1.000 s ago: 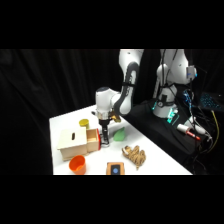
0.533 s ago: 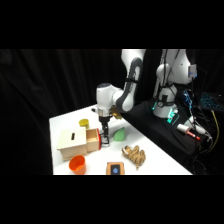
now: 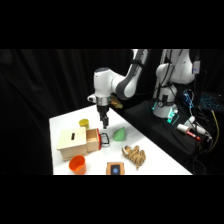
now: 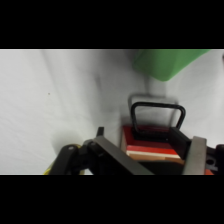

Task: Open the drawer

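Drawer [image 3: 93,140] stood pulled partway out of the light tan wooden box [image 3: 73,141], its reddish-orange side showing to the right of the box and its black loop handle [image 3: 104,139] sticking out further on that same side. The box sat near the left edge of the white table [image 3: 155,155], with a dark slot in its top. The gripper [image 3: 104,123] hung just above the handle, reaching down from the white arm; its jaws were fully open. In the wrist view the handle [image 4: 156,119] lay against the table beyond the drawer's red front [image 4: 151,141], with one grey finger [image 4: 194,155] beside it at the lower right.

Just right of the handle lay a green object [image 3: 119,134], seen again at the top of the wrist view [image 4: 167,62]. An orange bowl [image 3: 77,163] sat in front of the box, touching or nearly touching its lower edge. A yellow cup [image 3: 84,123] stood behind the box. A tan lumpy object [image 3: 133,155] and a small dark block with a blue spot [image 3: 116,169] rested on the table further right of the box, toward the front.
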You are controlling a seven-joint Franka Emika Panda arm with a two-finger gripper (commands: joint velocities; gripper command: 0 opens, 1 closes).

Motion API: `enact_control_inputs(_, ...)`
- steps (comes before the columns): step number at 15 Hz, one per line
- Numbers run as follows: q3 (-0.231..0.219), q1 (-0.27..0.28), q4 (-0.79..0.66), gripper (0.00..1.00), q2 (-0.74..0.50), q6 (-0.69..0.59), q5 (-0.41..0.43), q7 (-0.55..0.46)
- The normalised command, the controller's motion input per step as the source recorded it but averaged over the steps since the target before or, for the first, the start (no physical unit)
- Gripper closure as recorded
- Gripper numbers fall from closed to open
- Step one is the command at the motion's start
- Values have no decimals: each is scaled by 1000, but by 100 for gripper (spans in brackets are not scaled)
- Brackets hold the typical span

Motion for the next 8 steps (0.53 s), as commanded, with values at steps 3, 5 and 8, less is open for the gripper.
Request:
enact_control_inputs(3, 41, -33, -126, 0, -546, -401, -52, -130)
enact_control_inputs(5, 62, -51, -49, 0, -442, -370, 9, -158)
enact_control_inputs(8, 78, -48, 24, 0, -310, -345, 107, -182)
